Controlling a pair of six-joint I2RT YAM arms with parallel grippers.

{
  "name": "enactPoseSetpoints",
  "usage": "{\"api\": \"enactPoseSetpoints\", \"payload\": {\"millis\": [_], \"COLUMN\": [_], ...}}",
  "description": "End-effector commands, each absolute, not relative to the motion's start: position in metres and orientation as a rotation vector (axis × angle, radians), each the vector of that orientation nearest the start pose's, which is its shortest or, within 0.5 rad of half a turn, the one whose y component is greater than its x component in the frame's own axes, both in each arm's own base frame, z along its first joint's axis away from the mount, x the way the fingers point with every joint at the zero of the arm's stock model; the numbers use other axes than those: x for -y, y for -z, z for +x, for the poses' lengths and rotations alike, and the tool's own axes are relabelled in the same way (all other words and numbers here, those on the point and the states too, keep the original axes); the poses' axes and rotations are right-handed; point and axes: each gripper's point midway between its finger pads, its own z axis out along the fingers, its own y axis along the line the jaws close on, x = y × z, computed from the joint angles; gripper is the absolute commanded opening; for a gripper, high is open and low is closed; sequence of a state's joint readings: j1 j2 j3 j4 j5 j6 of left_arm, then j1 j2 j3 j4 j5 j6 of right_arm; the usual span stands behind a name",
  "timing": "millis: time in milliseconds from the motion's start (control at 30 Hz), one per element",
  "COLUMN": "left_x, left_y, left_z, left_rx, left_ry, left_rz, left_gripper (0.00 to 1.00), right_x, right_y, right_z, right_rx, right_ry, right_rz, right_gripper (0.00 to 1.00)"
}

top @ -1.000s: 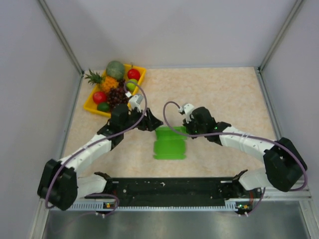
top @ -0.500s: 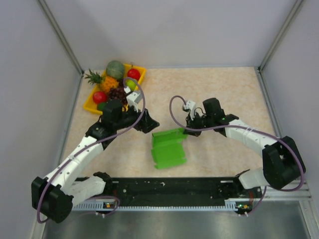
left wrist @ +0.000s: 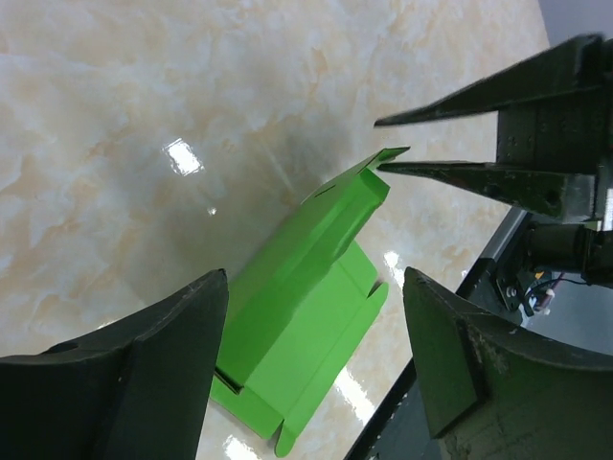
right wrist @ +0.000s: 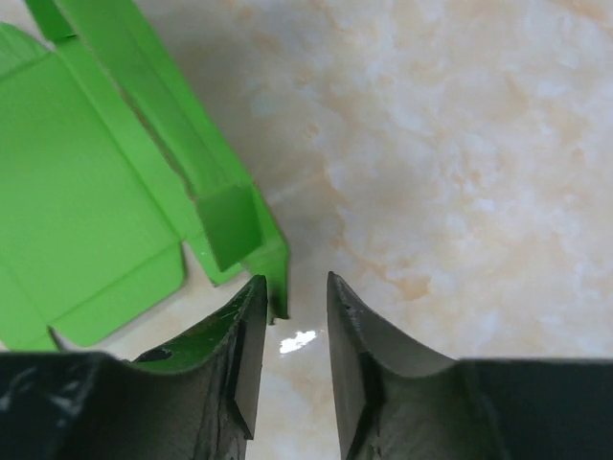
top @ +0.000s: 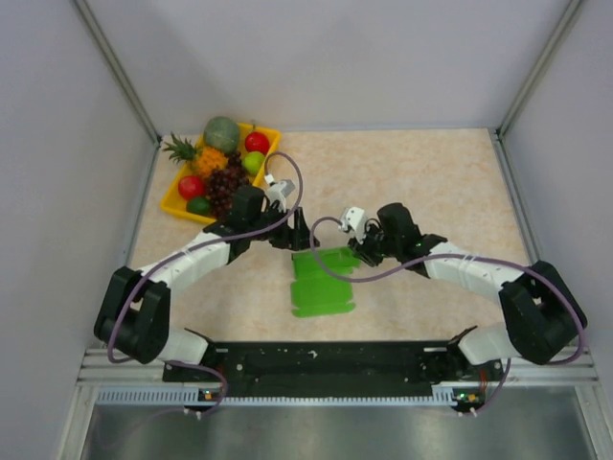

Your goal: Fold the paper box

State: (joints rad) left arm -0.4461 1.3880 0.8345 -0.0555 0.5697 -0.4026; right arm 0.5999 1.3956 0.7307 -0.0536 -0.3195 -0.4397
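The paper box [top: 324, 278] is a bright green creased cut-out lying mid-table, its far flap raised off the surface. In the left wrist view the paper box [left wrist: 306, 287] shows beyond my left gripper [left wrist: 316, 278], which hangs open and wide at its far left corner [top: 299, 233], holding nothing. My right gripper [top: 359, 251] is at the far right corner. Its jaws [right wrist: 294, 280] stand slightly apart, and the corner of the raised flap [right wrist: 273, 268] sits just in front of the left fingertip, ungripped. The right gripper's fingers [left wrist: 479, 172] appear close to the flap's corner.
A yellow tray [top: 175, 203] of fruit stands at the back left, close behind the left arm. A black rail [top: 326, 359] runs along the near edge. Grey walls enclose the marbled table [top: 441, 182] on three sides.
My right gripper went from shut on the flap to slightly open, letting it go. The left arm came down a little by the box's far left corner. The box shifted and settled lower.
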Motion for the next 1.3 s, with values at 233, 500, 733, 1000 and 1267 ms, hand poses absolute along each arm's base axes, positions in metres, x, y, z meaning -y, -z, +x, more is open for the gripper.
{"api": "enactPoseSetpoints", "payload": {"millis": [233,500,733,1000,1267], "left_x": [0.269,0.268,0.272,0.267,0.271], "left_y": [-0.164,-0.177,-0.177,-0.181,-0.183], "left_z": [0.292,0.272,0.251,0.249,0.281], "left_rx": [-2.098,-2.049,-2.057,-1.940,-1.701], "left_ry": [0.968,0.949,0.760,0.478,0.266], "left_rz": [0.599,0.613,0.809,0.944,0.977], "left_gripper": [0.83,0.79,0.81,0.77,0.75], "right_x": [-0.216,-0.219,-0.227,-0.244,-0.247], "right_y": [-0.134,-0.114,-0.092,-0.094,-0.088], "right_z": [0.278,0.254,0.265,0.281,0.288], "right_rx": [-2.027,-2.080,-2.161,-2.150,-2.274], "right_ry": [-0.497,-0.868,-0.848,-0.916,-0.910], "right_rz": [-0.678,-0.482,-0.567,-0.554,-0.599], "right_gripper": [0.62,0.63,0.57,0.40,0.00]}}
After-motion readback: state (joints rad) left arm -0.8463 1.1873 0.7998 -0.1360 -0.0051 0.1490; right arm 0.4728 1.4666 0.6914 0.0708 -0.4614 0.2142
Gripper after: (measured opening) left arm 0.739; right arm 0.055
